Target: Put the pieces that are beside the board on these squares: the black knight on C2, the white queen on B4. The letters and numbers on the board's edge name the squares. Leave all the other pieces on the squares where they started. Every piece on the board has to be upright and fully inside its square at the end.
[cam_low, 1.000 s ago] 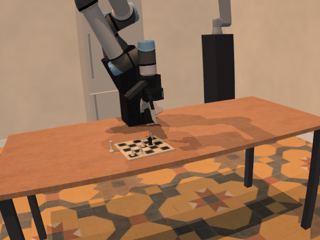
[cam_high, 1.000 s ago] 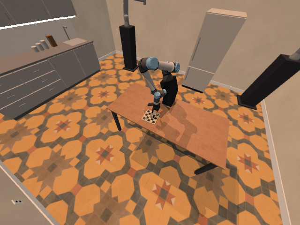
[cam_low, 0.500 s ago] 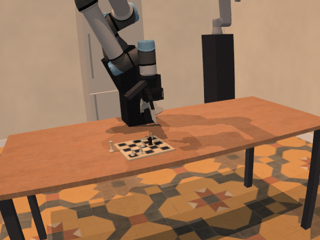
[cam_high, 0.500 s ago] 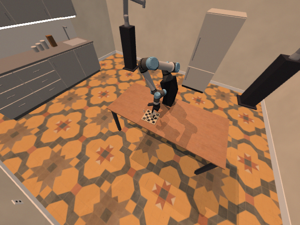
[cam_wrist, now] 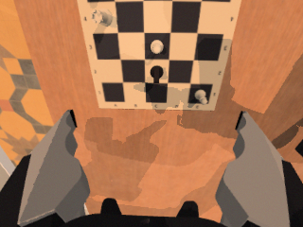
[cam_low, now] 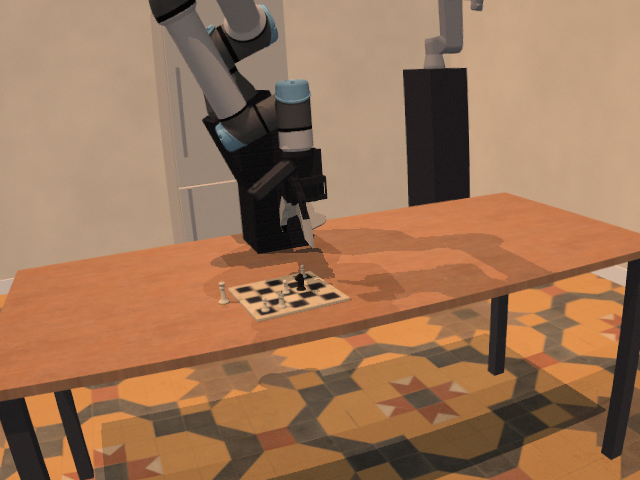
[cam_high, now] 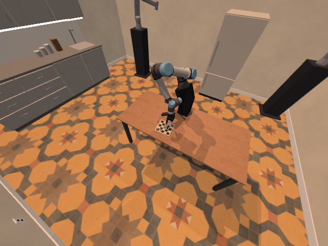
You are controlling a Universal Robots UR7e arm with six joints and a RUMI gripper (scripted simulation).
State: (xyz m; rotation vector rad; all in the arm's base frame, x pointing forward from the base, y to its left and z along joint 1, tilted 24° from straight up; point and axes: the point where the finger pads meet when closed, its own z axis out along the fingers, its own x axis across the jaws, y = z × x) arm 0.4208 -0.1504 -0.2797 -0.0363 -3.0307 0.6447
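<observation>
a tall pale fridge-freezer [cam_high: 232, 50] [cam_low: 170, 129] stands by the wall; grey kitchen cabinets [cam_high: 63, 76] carry three pale cylindrical canisters [cam_high: 43, 50] and a brown upright block [cam_high: 56, 44] near a thin grey tap [cam_high: 72, 35].

Table [cam_high: 211, 137] [cam_low: 129, 310] [cam_wrist: 142, 184]: wood look, fine grain, smooth, low sheen. My fingers: matt grey, smooth faces, metal or plastic, can't tell. Board [cam_high: 161, 132] [cam_low: 305, 308] [cam_wrist: 134, 10]: flat matt finish. Fridge [cam_high: 232, 44] [cam_low: 173, 103]: smooth, satin. Wall [cam_high: 198, 16] [cam_low: 356, 103]: matt, faintly mottled, plaster-like.
</observation>
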